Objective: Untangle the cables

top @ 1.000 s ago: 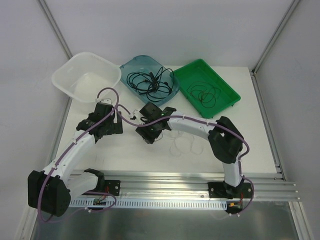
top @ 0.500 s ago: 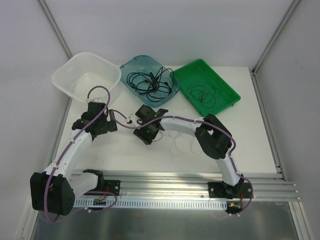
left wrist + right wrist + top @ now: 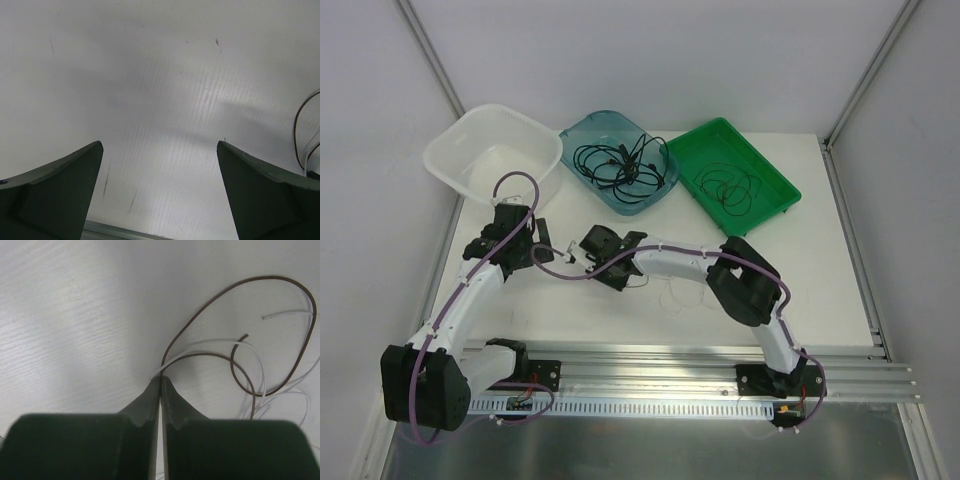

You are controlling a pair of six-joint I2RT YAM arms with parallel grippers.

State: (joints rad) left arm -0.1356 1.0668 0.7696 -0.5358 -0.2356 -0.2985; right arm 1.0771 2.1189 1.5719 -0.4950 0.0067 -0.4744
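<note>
My right gripper [image 3: 160, 377] is shut, its tips pinching a thin brown cable [image 3: 210, 300] and a white strand [image 3: 250, 347] that loop away over the white table. From above, that gripper [image 3: 576, 255] sits left of centre, with loose pale loops [image 3: 685, 290] trailing to its right. A tangle of black cables [image 3: 620, 165] lies in the blue tray [image 3: 582, 130]. Thin dark cables [image 3: 730, 190] lie in the green tray [image 3: 775, 180]. My left gripper [image 3: 159, 143] hangs open over bare table, holding nothing; from above it [image 3: 542, 238] is just left of the right gripper.
A white basin [image 3: 455, 150] stands at the back left, next to the blue tray. A cable end [image 3: 300, 130] shows at the right edge of the left wrist view. An aluminium rail [image 3: 670, 360] runs along the near table edge.
My right gripper has moved down to the table and closed on the brown cable. The left arm drew back slightly to the left, still open.
</note>
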